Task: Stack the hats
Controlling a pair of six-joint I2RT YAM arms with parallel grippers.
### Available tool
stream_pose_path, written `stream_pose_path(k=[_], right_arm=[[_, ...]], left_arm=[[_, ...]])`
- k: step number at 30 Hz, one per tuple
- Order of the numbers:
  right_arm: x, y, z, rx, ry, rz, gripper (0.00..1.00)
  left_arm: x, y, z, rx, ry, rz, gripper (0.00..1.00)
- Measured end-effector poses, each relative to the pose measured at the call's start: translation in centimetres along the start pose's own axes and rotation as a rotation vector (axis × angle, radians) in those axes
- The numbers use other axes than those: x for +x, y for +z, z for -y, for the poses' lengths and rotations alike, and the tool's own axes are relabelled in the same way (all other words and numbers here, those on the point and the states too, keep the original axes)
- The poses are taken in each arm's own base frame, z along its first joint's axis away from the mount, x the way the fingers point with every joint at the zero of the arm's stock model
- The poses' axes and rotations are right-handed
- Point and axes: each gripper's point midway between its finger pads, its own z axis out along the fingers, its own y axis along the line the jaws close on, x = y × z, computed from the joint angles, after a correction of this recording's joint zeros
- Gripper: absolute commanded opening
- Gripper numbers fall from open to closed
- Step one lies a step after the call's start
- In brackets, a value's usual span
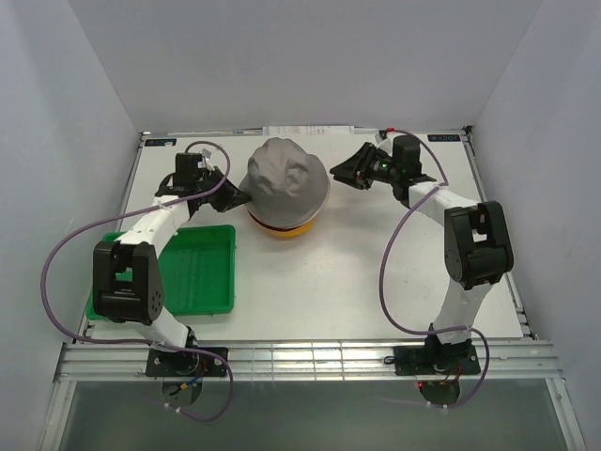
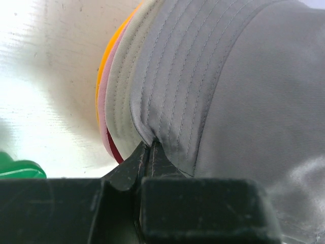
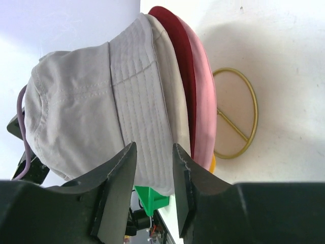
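Left end effector (image 2: 149, 151) tight on grey hat (image 2: 238, 101) brim

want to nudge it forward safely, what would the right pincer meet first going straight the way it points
The grey hat: its brim sits straight ahead of the open right pincer, in line with the gap between its fingers. Depth is unclear in the wrist view; from above they look slightly apart.
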Motion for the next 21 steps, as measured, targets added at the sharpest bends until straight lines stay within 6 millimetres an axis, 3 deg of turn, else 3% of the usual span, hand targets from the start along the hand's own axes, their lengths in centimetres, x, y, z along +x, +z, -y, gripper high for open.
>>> stream_pose_path(k=[12, 21], right_arm=[[-3.2, 2.7, -1.3, -0.038, -0.039, 0.003, 0.41], [-2.4, 4.1, -0.2, -0.017, -0.024, -0.032, 0.43]], left_arm=[[-0.8, 1.0, -0.3, -0.006, 0.013, -0.047, 0.0], [-1.3, 0.9, -0.3, -0.01, 0.018, -0.047, 0.0]])
